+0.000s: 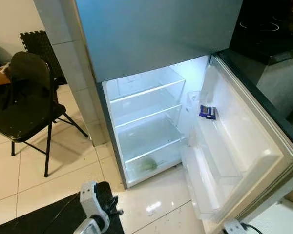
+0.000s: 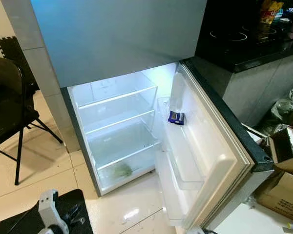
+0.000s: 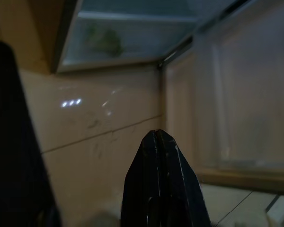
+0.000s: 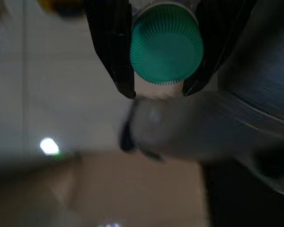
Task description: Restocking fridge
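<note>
The silver fridge stands with its lower door swung wide open to the right, the lit white compartment showing clear glass shelves. A small dark blue box sits in the upper door rack, and something green lies in the bottom drawer. A black folding chair stands on the pale tiled floor to the left of the fridge, and a black counter runs along its right side, with cardboard boxes below it.

The left gripper hangs low over the tiles near the foot of the fridge, its two black fingers pressed together with nothing between them. The right gripper has its fingers clamped on either side of a bottle with a ribbed green cap, held down beside the open door.
</note>
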Motion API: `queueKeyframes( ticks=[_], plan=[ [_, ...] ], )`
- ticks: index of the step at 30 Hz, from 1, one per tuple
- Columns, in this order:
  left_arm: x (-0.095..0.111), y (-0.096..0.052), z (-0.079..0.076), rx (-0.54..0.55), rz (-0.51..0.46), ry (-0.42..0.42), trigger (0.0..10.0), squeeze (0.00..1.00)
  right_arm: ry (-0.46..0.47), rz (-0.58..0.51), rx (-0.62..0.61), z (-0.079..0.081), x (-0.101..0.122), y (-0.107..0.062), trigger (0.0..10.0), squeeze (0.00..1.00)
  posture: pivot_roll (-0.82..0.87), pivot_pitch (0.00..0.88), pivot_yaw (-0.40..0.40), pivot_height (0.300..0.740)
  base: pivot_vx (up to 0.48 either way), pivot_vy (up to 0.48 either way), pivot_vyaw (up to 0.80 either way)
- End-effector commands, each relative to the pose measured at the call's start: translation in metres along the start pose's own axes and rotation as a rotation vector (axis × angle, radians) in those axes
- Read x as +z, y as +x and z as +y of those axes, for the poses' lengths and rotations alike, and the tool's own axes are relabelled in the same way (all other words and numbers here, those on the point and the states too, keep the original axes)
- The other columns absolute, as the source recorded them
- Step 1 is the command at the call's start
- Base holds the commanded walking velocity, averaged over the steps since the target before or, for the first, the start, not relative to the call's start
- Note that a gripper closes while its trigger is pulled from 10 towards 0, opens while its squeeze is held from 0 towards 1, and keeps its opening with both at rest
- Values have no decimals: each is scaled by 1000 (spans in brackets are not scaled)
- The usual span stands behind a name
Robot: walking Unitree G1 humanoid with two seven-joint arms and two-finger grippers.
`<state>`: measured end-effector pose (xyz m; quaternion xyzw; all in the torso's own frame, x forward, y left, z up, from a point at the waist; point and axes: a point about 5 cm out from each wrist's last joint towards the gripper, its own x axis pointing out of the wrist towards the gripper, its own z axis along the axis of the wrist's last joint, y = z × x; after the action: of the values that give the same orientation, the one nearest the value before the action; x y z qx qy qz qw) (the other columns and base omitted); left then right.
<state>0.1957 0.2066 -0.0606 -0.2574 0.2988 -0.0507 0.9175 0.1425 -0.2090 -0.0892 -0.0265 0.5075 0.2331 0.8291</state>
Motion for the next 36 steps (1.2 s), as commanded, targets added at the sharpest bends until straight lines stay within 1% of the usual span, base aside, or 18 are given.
queueKeyframes(
  ticks=[1, 4, 5, 7, 9, 10, 12, 13, 15, 16, 18, 21, 22, 25, 27, 29, 32, 36],
  plan=[
    [-5, -7, 9, 38, 27, 19, 10000, 0, -10, -42, 62, 2, 11, 1, 10000, 0, -87, 0, -20, 740, 0, 0, 0],
    [-12, -11, 12, 65, 48, 13, 10000, 0, -47, -102, 155, 6, 31, 3, 10000, 0, -87, 0, -20, 740, 0, 0, 0],
    [-12, -11, 12, 65, 48, 13, 10000, 0, -47, -102, 155, 6, 31, 3, 10000, 0, -87, 0, -20, 740, 0, 0, 0],
    [-14, -12, 12, 76, 40, -11, 10000, 0, -84, -195, 181, 7, 58, 5, 10000, 0, -83, 0, -25, 740, 0, 0, 0],
    [-13, -11, 11, 68, 20, -27, 10000, 0, -65, -300, 202, 9, 83, 6, 10000, 0, -81, 0, -25, 740, 0, 0, 0],
    [-13, -11, 11, 68, 20, -27, 10000, 0, -65, -300, 202, 9, 83, 6, 10000, 0, -81, 0, -25, 740, 0, 0, 0],
    [-10, -9, 10, 58, 11, -18, 10000, 0, -69, -364, 223, 12, 101, 6, 10000, 0, -75, 0, -26, 740, 0, 0, 0],
    [-10, -9, 10, 58, 11, -18, 10000, 0, -69, -364, 223, 12, 101, 6, 10000, 0, -75, 0, -26, 740, 0, 0, 0],
    [-4, -6, 7, 46, -2, -5, 10000, 0, -93, -419, 256, 18, 117, 7, 10000, 0, -74, 0, -25, 740, 0, 0, 0],
    [-4, -6, 7, 46, -2, -5, 10000, 0, -93, -419, 256, 18, 117, 7, 10000, 0, -74, 0, -25, 740, 0, 0, 0],
    [4, 0, 2, 13, -29, 23, 10000, 0, -148, -488, 272, 28, 139, 8, 10000, 0, -75, 0, -21, 740, 0, 0, 0],
    [7, 1, 1, 0, -38, 33, 10000, 0, -150, -504, 260, 30, 144, 8, 10000, 0, -75, 0, -20, 740, 0, 0, 0],
    [11, 3, -2, -14, -50, 44, 10000, 0, -147, -535, 243, 31, 151, 8, 10000, 0, -70, 0, -21, 740, 0, 0, 0],
    [16, 6, -4, -30, -67, 53, 10000, 0, -144, -559, 230, 33, 157, 8, 10000, 0, -70, 0, -21, 740, 0, 0, 0],
    [24, 10, -9, -59, -91, 75, 10000, 0, -160, -575, 207, 35, 164, 8, 10000, 0, -69, 0, -19, 740, 0, 0, 0],
    [28, 13, -13, -82, -96, 103, 10000, 0, -185, -563, 169, 34, 164, 9, 10000, 0, -68, 0, -19, 740, 0, 0, 0],
    [26, 13, -15, -97, -81, 133, 10000, 0, -184, -540, 54, 22, 159, 7, 10000, 0, -68, 1, -19, 740, 0, 0, 0],
    [23, 13, -15, -101, -70, 142, 10000, 0, -171, -529, 6, 15, 156, 6, 10000, 0, -72, 3, -18, 740, 0, 0, 0]
  ],
)
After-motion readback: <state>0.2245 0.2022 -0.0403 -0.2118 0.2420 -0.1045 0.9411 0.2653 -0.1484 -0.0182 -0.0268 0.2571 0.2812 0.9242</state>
